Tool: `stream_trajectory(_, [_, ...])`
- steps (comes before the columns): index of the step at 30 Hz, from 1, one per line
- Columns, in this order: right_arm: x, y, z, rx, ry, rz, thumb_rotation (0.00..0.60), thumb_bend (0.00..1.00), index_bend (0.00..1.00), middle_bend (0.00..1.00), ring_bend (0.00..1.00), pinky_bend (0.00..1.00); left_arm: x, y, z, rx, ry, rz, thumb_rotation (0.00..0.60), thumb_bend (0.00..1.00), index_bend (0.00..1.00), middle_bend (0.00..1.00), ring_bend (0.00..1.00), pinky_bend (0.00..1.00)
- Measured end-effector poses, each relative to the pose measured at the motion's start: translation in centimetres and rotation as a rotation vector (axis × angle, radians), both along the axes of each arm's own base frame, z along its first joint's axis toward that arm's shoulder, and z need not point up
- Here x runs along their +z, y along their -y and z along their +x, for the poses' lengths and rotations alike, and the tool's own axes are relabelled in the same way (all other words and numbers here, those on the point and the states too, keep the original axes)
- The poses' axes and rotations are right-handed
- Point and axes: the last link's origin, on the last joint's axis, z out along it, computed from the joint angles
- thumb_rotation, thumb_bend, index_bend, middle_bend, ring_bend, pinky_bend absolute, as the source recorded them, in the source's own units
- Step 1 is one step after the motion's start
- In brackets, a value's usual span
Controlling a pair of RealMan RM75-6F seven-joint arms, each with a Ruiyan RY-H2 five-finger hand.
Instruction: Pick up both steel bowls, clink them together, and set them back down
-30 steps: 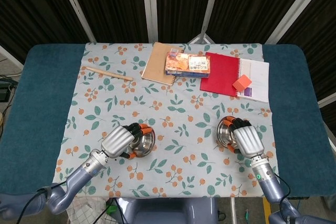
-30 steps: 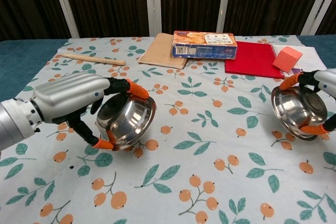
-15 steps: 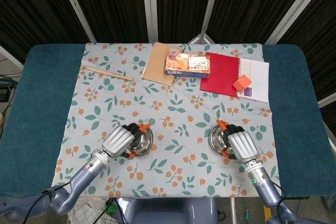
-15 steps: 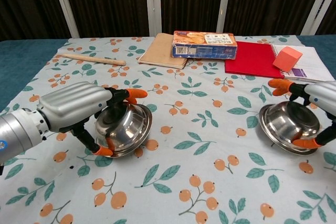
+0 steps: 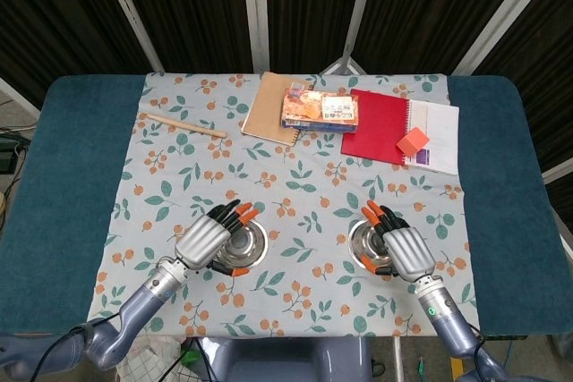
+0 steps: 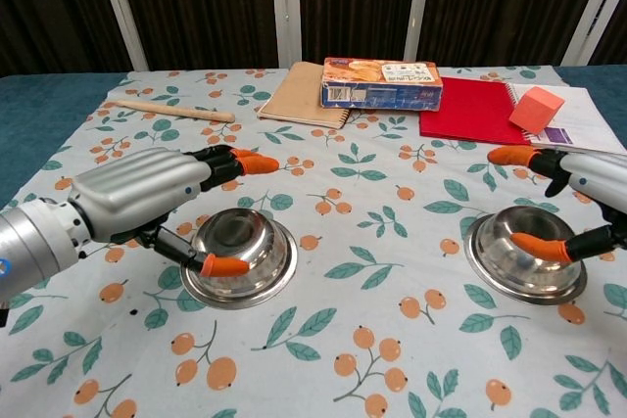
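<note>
Both steel bowls now sit flat on the tabletop point(image 6: 323, 379): left bowl point(image 6: 238, 256) lower left, right bowl point(image 6: 524, 256) lower right. The left hand point(image 6: 147, 193) and right hand point(image 6: 578, 193) have just released them, fingers spread; the task looks nearly complete.

Your head view looks steeply down from high above the near edge, taking in the whole desk point(image 5: 54, 176). Your chest view sits low and close, facing across the cloth toward the dark back wall. Both share the cloth's middle and far objects.
</note>
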Motion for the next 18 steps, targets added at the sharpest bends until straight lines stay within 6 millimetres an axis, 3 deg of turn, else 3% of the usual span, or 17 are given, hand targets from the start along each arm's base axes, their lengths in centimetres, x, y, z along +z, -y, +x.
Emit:
stream_trajectory(4, [1.5,-0.5,0.8,0.024,0.038,-0.034,0.346,0.40,0.00,0.00,0.00,0.19,1.5,0.4,0.3,-0.013,0.043,0.014,0.114,0.04,0.00,0.00,0.00,0.13])
stream_trajectory(10, [4.9,-1.9,0.8,0.089,-0.010,-0.150,0.477,0.39,0.00,0.00,0.00,0.10,5.6,1.6,-0.4,-0.039,0.101,0.089,0.120,0.06,0.00,0.00,0.00,0.10])
stream_trajectory(12, [6.3,-2.6,0.1,0.110,-0.090,-0.232,0.494,0.39,0.00,0.00,0.00,0.08,7.0,2.7,-1.6,-0.033,0.092,0.124,0.142,0.07,0.00,0.00,0.00,0.10])
stream_trajectory(18, [10.7,-6.5,-3.2,0.053,-0.346,-0.468,0.521,0.39,0.00,0.00,0.00,0.03,11.2,9.1,-8.4,0.127,-0.050,0.259,0.165,0.07,0.00,0.00,0.00,0.10])
